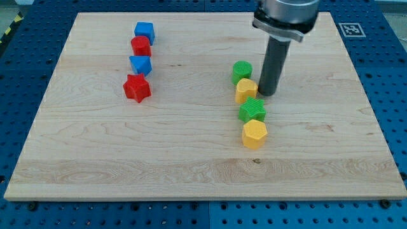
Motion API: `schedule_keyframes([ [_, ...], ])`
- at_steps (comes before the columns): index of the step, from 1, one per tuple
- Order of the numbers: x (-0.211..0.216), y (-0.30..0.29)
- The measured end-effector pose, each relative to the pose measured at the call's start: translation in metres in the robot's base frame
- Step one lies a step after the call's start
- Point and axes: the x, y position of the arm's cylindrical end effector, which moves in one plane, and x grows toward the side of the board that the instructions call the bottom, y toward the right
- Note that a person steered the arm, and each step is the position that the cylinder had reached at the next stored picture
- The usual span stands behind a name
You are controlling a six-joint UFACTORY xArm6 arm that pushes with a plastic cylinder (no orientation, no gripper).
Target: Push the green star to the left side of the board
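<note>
Sitting right of the counter's [191, 159] centre, well clear of every edge, the green star [252, 111] lay third in a short column: green cylinder [241, 70] nearest the top edge, then a yellow block [246, 90], the star, then a yellow hexagonal block [254, 134] below it. It touched both yellow neighbours. Judged light, rigid and likely to rotate under an off-centre push; best contact looked like its right-hand face, mid-height. My tip [269, 94] rested just right of the upper yellow block, above and right of the star, not touching it. Rod hung vertical from the top edge. No fingers fitted, so no open or closed state applied. Red and blue blocks sat towards the left edge.
</note>
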Motion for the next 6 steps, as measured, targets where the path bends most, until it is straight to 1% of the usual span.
schedule_keyframes([
  [1,0.031,0.002],
  [2,0.048,0.001],
  [3,0.048,-0.016],
  [5,0.048,-0.087],
  [6,0.049,-0.113],
])
